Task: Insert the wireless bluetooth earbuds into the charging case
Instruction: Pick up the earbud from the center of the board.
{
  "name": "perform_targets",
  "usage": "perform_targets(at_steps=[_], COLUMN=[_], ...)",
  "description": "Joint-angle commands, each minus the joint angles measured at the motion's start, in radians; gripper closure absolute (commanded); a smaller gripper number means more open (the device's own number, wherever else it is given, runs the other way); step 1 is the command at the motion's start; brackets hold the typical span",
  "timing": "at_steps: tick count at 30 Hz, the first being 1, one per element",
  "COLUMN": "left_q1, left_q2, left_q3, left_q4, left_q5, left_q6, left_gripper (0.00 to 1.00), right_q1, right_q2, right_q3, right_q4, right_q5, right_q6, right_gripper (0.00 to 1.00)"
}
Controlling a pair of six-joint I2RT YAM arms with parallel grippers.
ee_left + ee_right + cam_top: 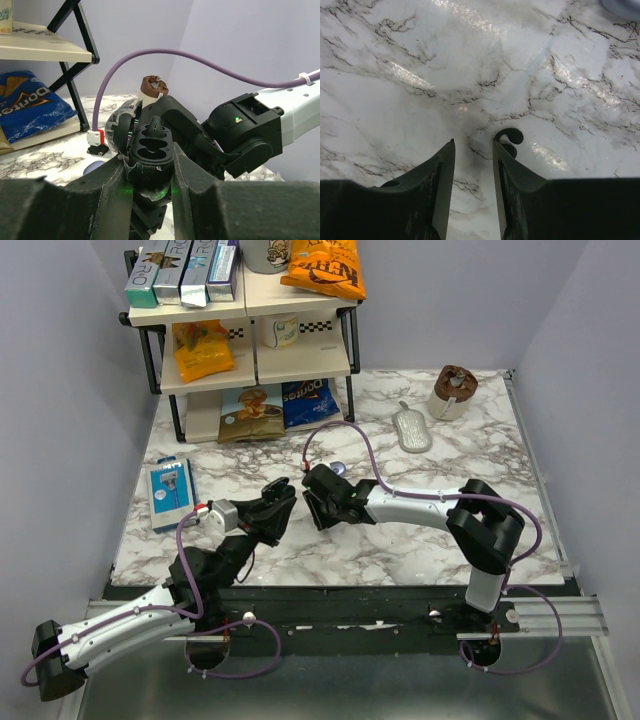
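My left gripper (148,167) is shut on the black charging case (150,149), which it holds up off the table with the lid (119,131) swung open to the left. Two oval cavities of the case face the camera and look empty. A small black knob (154,126) stands at the case's far end; I cannot tell if it is an earbud. My right gripper (472,145) hangs open just above the marble with nothing between its fingers. One glossy black earbud lies on the marble against the outer side of its right fingertip. In the top view the left gripper (277,502) and the right gripper (318,502) nearly meet.
A shelf rack (250,310) with snack bags stands at the back left. A blue box (170,493) lies at the left edge, with a grey oblong pad (412,430) and a brown-topped cup (452,390) at the back right. A small pale disc (340,468) lies behind the right gripper.
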Motion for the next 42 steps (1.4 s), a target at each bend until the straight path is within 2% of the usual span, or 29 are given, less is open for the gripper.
perform_targets(at_steps=[1,20,27,42], left_q1=[-0.002,-0.002,-0.001,-0.002], left_q2=[-0.003,0.011,0.019,0.012], left_q3=[-0.008,-0.007,-0.005,-0.008], left_q4=[0.003,0.009,0.014,0.013], left_q5=[-0.017,-0.015,-0.014,-0.015], left_q6=[-0.008,-0.008,-0.009,-0.014], left_gripper=[1.00,1.00,1.00,1.00], right_q1=[-0.003,-0.011,-0.011,-0.017], right_q2=[0.020,0.043,0.063,0.046], right_q3=[0.012,0.000,-0.006,-0.037], right_q4=[-0.031,-0.066,-0.077,-0.087], right_q5=[0.043,0.100,0.126,0.171], right_q6=[-0.008,-0.013,-0.016,-0.003], right_gripper=[0.55,0.56,0.69,0.80])
